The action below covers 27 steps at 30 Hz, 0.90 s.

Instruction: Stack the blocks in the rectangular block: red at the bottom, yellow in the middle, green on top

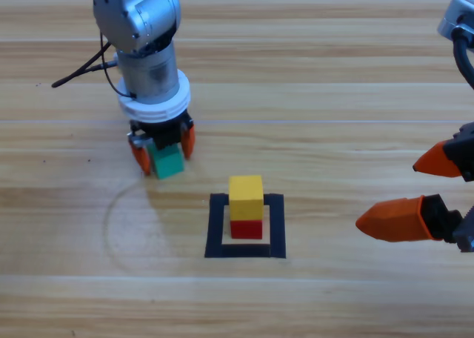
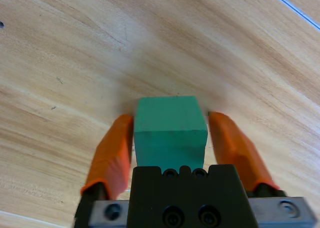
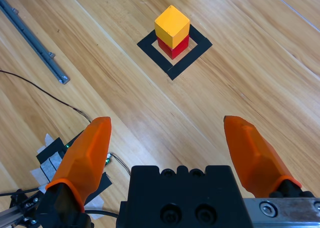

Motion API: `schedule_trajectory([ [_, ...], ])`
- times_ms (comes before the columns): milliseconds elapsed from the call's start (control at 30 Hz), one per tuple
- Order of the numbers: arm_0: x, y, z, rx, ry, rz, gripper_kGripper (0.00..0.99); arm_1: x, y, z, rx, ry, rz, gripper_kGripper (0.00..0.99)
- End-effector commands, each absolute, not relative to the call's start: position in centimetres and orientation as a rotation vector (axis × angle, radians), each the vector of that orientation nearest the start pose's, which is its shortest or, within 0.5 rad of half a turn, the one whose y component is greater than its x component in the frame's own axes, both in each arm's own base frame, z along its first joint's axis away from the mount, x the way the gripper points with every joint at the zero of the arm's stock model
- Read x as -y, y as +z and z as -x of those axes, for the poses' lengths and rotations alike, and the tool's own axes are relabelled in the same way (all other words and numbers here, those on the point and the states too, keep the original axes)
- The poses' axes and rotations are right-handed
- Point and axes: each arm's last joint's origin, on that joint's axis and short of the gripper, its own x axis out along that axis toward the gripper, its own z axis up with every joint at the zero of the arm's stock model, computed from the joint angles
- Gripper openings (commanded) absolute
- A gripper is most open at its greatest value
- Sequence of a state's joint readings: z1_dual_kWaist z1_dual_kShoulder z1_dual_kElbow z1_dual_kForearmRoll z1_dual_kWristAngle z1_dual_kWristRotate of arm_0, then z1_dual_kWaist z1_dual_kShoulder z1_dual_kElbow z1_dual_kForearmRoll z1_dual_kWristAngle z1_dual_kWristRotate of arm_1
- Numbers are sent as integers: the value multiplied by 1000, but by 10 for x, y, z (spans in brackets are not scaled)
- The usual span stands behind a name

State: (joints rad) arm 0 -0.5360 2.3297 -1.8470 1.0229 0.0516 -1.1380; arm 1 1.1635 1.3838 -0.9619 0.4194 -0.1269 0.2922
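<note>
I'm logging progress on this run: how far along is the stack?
Done: the yellow cube sits on the red cube inside the black tape square. In hand: the left gripper is shut on the green cube, away from the stack. Left: setting green on yellow. The right gripper waits open at the right edge.

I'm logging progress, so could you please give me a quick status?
Left end effector shut on green cube. Right end effector open, waiting at right. Yellow on red inside tape square.
</note>
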Motion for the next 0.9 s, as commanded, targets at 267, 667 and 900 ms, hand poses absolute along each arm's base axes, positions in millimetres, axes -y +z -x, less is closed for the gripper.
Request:
schedule_trajectory([
  [267, 248, 186, -412, -1474, 359, 329, 169, -223, 305, -99, -861, 829, 313, 990],
  [667, 284, 329, -360, -1310, -161, -50, 31, -223, 305, -99, -859, 825, 310, 990],
  [900, 326, 333, -316, -1308, -403, -251, 0, -222, 306, -99, -857, 823, 306, 990],
])
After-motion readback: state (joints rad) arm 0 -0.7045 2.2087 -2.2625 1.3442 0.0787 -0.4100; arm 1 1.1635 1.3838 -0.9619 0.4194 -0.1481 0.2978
